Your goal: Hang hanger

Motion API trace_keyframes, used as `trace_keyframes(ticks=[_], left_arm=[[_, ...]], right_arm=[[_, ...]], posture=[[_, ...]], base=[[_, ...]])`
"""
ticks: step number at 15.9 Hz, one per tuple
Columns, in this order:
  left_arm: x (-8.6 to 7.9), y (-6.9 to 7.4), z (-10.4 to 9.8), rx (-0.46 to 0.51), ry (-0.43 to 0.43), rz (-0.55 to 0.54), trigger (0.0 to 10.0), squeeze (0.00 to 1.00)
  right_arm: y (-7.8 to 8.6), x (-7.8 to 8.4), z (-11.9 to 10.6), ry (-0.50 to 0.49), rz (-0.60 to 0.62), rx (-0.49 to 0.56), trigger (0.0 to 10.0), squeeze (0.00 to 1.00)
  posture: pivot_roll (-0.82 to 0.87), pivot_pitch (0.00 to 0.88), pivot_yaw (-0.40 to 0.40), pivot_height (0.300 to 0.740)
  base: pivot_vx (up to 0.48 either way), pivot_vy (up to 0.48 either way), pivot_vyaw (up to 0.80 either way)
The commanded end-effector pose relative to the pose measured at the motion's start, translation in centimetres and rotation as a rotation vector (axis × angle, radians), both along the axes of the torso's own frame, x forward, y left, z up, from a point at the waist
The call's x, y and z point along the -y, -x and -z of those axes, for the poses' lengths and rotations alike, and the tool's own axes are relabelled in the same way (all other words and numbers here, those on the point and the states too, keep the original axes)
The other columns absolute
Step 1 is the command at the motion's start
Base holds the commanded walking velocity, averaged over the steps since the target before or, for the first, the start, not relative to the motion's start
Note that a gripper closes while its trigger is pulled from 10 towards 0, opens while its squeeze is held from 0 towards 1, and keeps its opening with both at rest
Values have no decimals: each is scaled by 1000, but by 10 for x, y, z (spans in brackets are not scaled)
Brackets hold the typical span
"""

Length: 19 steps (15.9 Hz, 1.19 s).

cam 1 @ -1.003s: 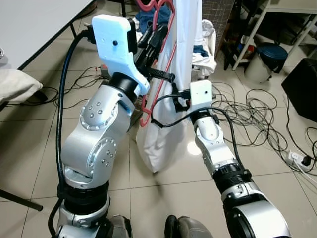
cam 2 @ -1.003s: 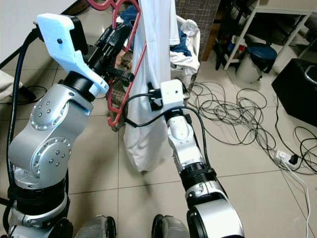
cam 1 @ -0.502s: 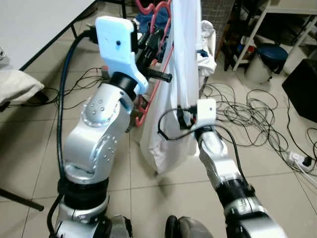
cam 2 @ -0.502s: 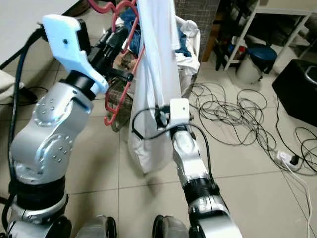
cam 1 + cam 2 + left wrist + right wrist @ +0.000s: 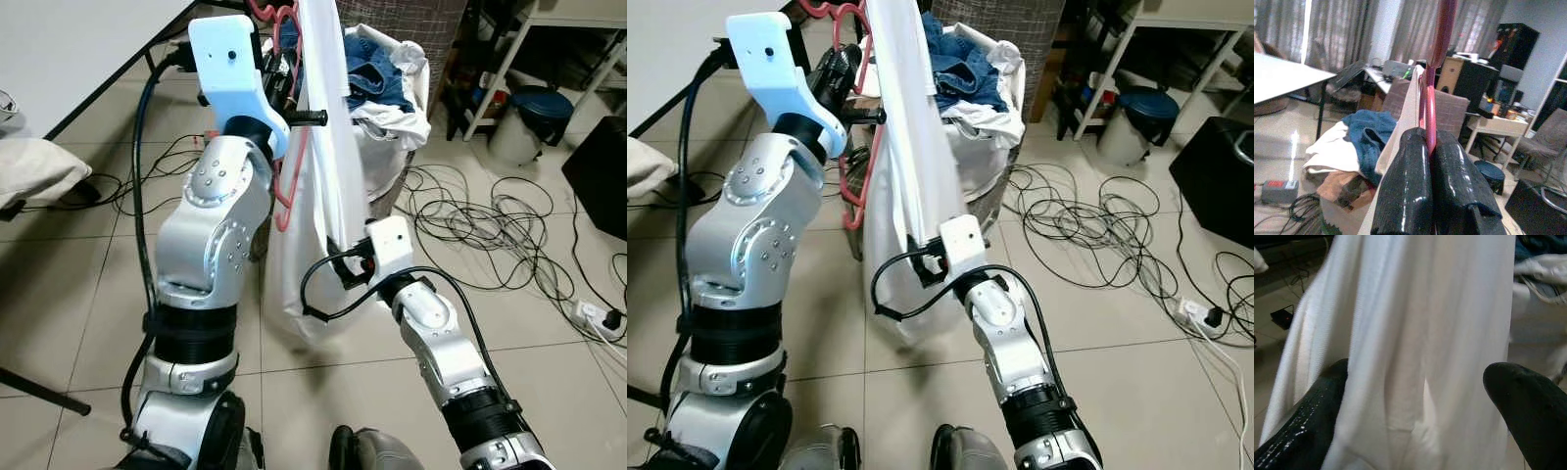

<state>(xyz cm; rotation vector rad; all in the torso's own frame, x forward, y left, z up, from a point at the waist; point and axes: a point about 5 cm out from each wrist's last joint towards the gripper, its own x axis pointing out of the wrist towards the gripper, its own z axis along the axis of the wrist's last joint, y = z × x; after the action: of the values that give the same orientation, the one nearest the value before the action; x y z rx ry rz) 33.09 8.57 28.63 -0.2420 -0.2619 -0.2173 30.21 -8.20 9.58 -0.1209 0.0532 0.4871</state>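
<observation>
My left gripper (image 5: 290, 70) is raised high in front of me, shut on a red hanger (image 5: 292, 191). In the left wrist view its two black fingers (image 5: 1400, 186) pinch the hanger's red bar (image 5: 1436, 98). A long white garment (image 5: 328, 157) hangs from the hanger down to just above the floor. My right gripper (image 5: 338, 269) is low, at the garment's lower part. In the right wrist view the right gripper (image 5: 1415, 416) is open, its fingers (image 5: 1308, 421) wide apart with the white cloth (image 5: 1425, 333) between them.
A laundry basket (image 5: 397, 186) with blue jeans (image 5: 377, 73) and white clothes stands just behind the garment. Loose cables (image 5: 490, 230) cover the floor to the right. A white table (image 5: 78, 49) and a pillow (image 5: 34, 166) are on the left, a blue bin (image 5: 524, 117) and shelving at the back right.
My right gripper has dropped down the white garment and come back toward me. The left arm has swung the hanger and garment to the left; the camera view has shifted too.
</observation>
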Motion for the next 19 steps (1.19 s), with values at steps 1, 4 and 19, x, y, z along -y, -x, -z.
trace_keyframes(ticks=[1,4,19], left_arm=[[0,2,-21,82,47,-20,10000,0],[2,-11,-30,46,215,-79,10000,0],[6,-14,-41,168,121,-110,10000,0]], right_arm=[[4,-3,-3,27,-33,25,510,0],[11,-24,-14,32,-138,73,0,0],[12,-30,-38,158,-241,274,10000,0]], posture=[[-34,104,-12,740],[-32,107,-27,740],[-37,107,-26,740]], base=[[0,0,0],[0,0,0],[0,0,0]])
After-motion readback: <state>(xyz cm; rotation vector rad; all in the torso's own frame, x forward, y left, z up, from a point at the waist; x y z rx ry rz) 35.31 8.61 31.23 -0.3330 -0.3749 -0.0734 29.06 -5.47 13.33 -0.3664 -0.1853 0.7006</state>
